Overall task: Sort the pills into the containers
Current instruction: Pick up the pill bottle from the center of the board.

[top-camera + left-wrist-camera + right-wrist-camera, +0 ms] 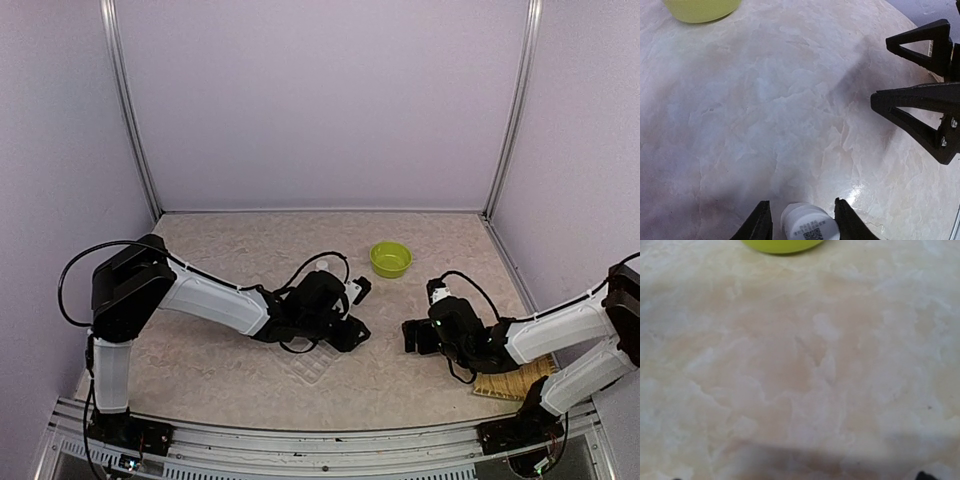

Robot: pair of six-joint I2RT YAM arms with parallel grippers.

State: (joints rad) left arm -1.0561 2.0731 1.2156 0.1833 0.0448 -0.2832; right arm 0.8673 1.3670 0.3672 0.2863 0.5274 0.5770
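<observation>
Bench top of mottled beige, stone-patterned material (220, 260) fills the enclosure floor in the top view. Just below the frame centre lies the flat, clear plastic, compartmented pill box (315, 368). It is faint against the bench, and its near edge points toward the bottom of the frame. The pills are too small to make out in any view.

The left end effector (347, 332) hangs low at mid-frame, just above the upper right corner of the pill box. In the left wrist view its two black fingers (761, 222) rise from the bottom edge on either side of a small white plastic bottle with a printed code label (807, 226). The jaws stand at a middling width. A sliver of bench shows between the bottle and the finger on the left of that frame, while the finger on the right of the frame looks to be against it. Whether that finger presses on the bottle cannot be told.

The right end effector (880, 73) enters from the right edge of the left wrist view. Its triangular black fingers are spread wide with only bench between them. In the top view it sits just right of the left one, the two near but apart.

A round lime-green plastic bowl (390, 259) stands above both, toward the upper middle of the bench. A woven straw-coloured mat (515, 380) lies at lower right, partly under the right arm.
</observation>
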